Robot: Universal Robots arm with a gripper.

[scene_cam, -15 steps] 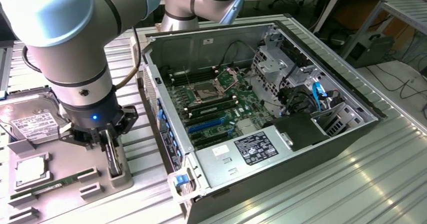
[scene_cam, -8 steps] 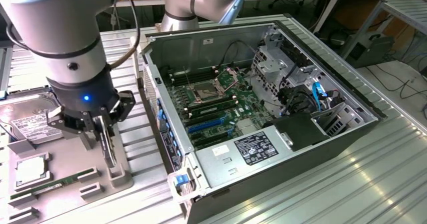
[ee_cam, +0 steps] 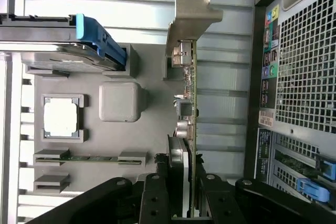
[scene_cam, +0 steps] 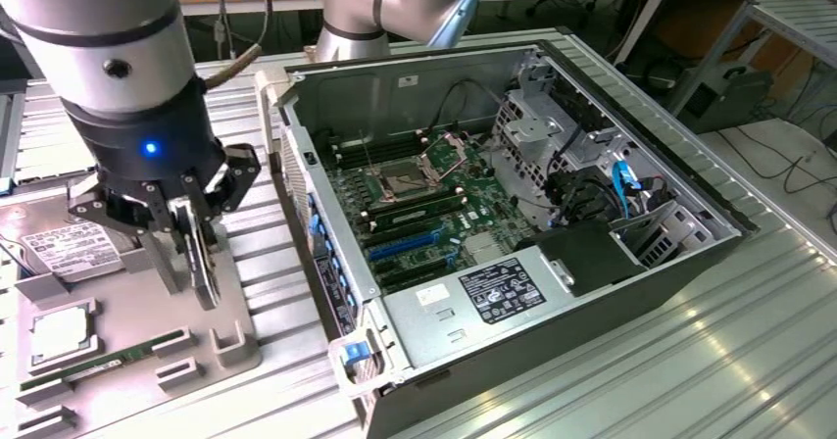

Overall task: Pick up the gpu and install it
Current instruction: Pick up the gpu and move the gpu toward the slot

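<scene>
The gpu [scene_cam: 204, 268] is a thin dark card standing on edge over the grey holder tray [scene_cam: 144, 321], at the exterior view's left. My gripper [scene_cam: 183, 228] comes down on it from above and is shut on the card. In the wrist view the gpu [ee_cam: 189, 98] runs edge-on away from my gripper [ee_cam: 181, 195], with its silvery bracket [ee_cam: 193, 11] at the far end. I cannot tell whether the card's lower edge still touches the tray.
The open PC case [scene_cam: 680, 194] lies at the exterior view's right, its motherboard [scene_cam: 432, 214] facing up. The tray also holds a hard drive [scene_cam: 66, 248], a CPU [scene_cam: 59, 329] and a green RAM stick [scene_cam: 112, 361]. The case's rear grille [ee_cam: 304, 77] is across a strip of bare table from the card.
</scene>
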